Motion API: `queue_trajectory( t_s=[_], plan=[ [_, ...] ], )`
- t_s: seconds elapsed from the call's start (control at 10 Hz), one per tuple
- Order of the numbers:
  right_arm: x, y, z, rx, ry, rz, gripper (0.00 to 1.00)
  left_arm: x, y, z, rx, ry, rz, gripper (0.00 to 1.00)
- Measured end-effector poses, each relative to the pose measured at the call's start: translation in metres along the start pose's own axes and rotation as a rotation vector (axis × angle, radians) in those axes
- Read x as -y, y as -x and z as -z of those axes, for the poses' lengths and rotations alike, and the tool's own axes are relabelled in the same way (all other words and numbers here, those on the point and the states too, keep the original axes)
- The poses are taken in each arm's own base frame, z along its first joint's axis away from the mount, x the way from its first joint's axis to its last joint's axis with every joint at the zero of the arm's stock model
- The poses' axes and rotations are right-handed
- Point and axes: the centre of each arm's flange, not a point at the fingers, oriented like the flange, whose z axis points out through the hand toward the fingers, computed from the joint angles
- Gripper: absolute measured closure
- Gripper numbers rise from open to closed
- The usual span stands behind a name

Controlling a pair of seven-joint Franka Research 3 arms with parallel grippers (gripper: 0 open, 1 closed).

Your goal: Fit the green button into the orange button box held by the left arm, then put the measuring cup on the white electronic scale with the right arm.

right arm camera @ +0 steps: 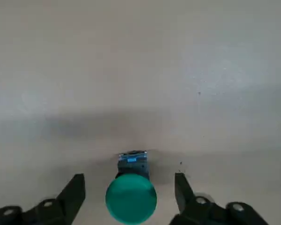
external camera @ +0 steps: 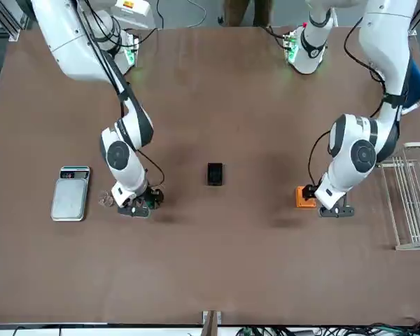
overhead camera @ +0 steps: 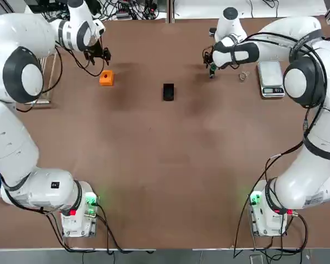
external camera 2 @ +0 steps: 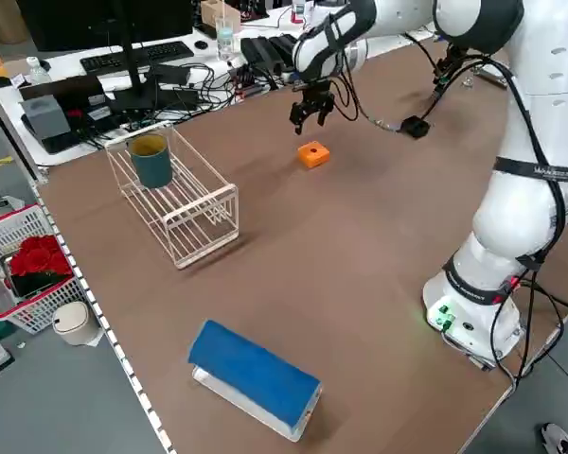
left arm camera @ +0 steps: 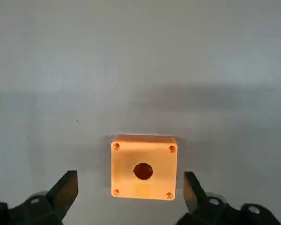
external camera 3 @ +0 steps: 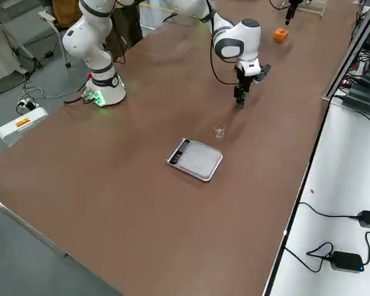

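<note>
The top camera looks straight down from above both arms; the front one faces them across the table, farther out. Two raised side cameras look diagonally over opposite ends — both catch the orange box (external camera 2: 313, 154). Each wrist camera sits close, facing the tabletop (overhead camera: 170, 165) beyond its own fingers.

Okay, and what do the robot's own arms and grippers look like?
Both arms are white with dark grey joint caps and black cables strapped along them; green lights glow at the bases. The left gripper and right gripper have black, angular fingers with silvery screws.
</note>
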Motion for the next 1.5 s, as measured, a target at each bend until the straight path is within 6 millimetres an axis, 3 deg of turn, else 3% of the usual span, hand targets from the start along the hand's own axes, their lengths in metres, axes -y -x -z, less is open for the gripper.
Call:
queue_trajectory(
  t_s=[0.1, 0.2, 0.3, 0.6, 0.9, 1.1, 1.3, 1.5],
  plan=[
    [0.000, 0.000, 0.000, 0.000, 0.000, -0.003, 0.30, 0.000, 0.000, -0.005, 0.003, 0.003, 0.004, 0.00],
    [0.000, 0.000, 0.000, 0.001, 0.000, -0.008, 0.32, -0.001, 0.001, -0.010, 0.005, 0.008, 0.007, 0.00],
    [0.000, 0.001, -0.002, 0.003, 0.001, -0.014, 0.48, -0.002, 0.002, -0.016, -0.001, 0.013, 0.008, 0.00],
    [0.000, 0.002, -0.005, 0.007, 0.003, -0.027, 0.63, -0.006, 0.011, -0.040, -0.012, 0.025, 0.001, 0.01],
    [-0.001, 0.001, -0.004, 0.012, 0.007, -0.030, 0.63, -0.011, 0.016, -0.052, 0.005, 0.028, -0.009, 0.01],
    [0.008, -0.006, 0.010, 0.026, 0.018, -0.046, 0.63, -0.011, 0.019, -0.054, 0.011, 0.028, -0.011, 0.01],
    [0.062, -0.005, 0.055, 0.021, -0.011, -0.071, 0.63, -0.010, 0.021, -0.057, 0.018, 0.027, -0.012, 0.01],
    [0.138, 0.024, 0.095, -0.010, -0.067, -0.064, 0.63, -0.008, 0.022, -0.059, 0.016, 0.026, -0.013, 0.01]
  ],
)
